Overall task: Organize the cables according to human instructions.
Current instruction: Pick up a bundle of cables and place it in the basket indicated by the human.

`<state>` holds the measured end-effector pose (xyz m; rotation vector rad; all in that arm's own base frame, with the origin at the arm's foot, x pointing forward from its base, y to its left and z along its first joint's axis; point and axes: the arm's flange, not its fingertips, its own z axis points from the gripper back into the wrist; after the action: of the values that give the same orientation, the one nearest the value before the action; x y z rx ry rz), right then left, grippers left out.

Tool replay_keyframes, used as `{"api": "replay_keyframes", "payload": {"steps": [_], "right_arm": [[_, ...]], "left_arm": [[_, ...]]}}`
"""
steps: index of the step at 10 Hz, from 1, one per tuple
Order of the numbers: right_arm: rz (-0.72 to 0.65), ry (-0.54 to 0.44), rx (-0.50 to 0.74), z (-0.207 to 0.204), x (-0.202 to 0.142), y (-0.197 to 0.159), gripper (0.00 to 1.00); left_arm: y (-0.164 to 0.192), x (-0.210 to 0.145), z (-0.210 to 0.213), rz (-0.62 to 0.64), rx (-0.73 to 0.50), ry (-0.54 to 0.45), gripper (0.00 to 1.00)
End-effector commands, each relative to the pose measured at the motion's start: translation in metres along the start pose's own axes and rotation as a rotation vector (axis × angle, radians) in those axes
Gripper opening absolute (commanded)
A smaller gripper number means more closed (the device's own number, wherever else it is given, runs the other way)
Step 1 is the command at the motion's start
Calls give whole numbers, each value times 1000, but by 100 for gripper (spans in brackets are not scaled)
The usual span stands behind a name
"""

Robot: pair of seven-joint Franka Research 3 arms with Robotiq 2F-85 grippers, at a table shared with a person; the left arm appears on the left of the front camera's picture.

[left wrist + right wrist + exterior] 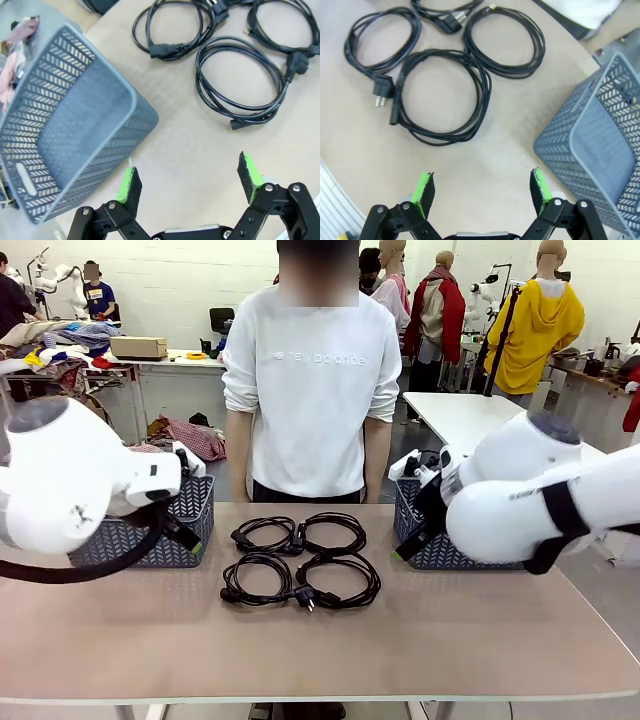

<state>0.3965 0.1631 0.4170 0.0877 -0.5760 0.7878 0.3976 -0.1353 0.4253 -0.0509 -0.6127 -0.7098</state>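
Both pincers stand released, jaws spread wide with nothing between the green pads. Four cables (300, 536) lie as round black coils in a two-by-two block on the table (480, 640). They lie ahead of the left pincer (188, 170), beyond its fingertips and apart from them, and likewise ahead of the right pincer (481, 177), its nearest coil (485, 95) just past the pads. There are two grey mesh baskets. One basket (125, 85) sits close beside the left pincer's finger, and the other basket (565, 135) beside the right pincer's.
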Motion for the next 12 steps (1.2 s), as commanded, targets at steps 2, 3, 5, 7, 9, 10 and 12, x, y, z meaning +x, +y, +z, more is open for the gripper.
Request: {"api": "replay_keyframes", "payload": {"steps": [2,3,5,7,9,10,12], "right_arm": [[70,-60,133,34,-6,-37,100],[69,-101,190,44,-9,-45,100],[68,-188,289,64,-16,-60,100],[58,-203,311,76,-22,-70,100],[45,-250,336,87,-25,-78,100],[47,-265,348,90,-26,-80,100],[57,-267,348,90,-24,-80,100]], "left_arm": [[37,1,38,-58,-108,-34,100],[45,1,49,-64,-139,-55,100],[62,-1,69,-56,-218,-109,100],[76,-7,85,-40,-252,-144,100],[89,-15,93,-34,-260,-166,100],[95,-17,94,-25,-277,-183,100],[109,-22,95,6,-293,-184,100]]}}
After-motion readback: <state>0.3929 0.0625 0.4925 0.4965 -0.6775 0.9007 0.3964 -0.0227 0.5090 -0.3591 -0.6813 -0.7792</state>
